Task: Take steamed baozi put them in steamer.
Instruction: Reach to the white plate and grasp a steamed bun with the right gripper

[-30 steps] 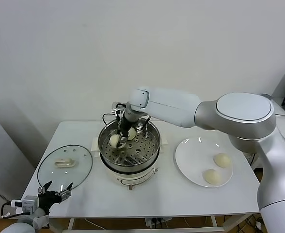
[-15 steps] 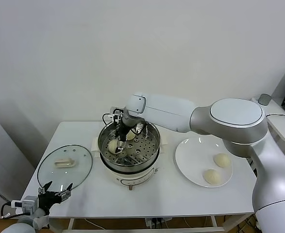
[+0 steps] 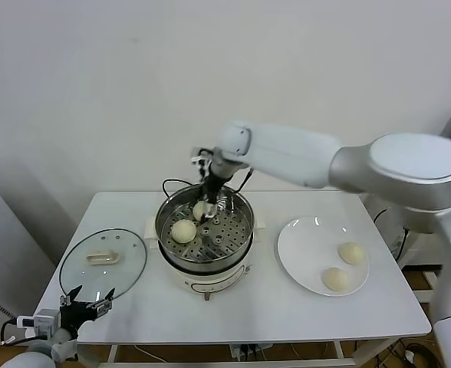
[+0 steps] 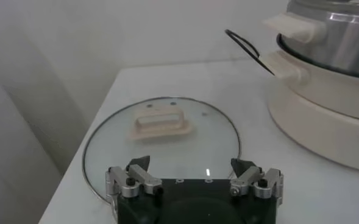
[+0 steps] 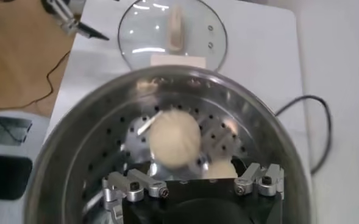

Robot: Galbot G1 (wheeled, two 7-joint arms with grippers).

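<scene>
The right gripper [image 3: 208, 205] hangs with jaws apart above two buns [image 3: 184, 230] on the steamer [image 3: 204, 234] tray, two more waiting on the plate [image 3: 302, 257]; its wrist view shows two buns [image 5: 174, 137] below, soft, light, best pinched gently across the widest part; the left gripper [image 4: 194, 175] idles spread beside the lid [image 4: 161, 137].
</scene>
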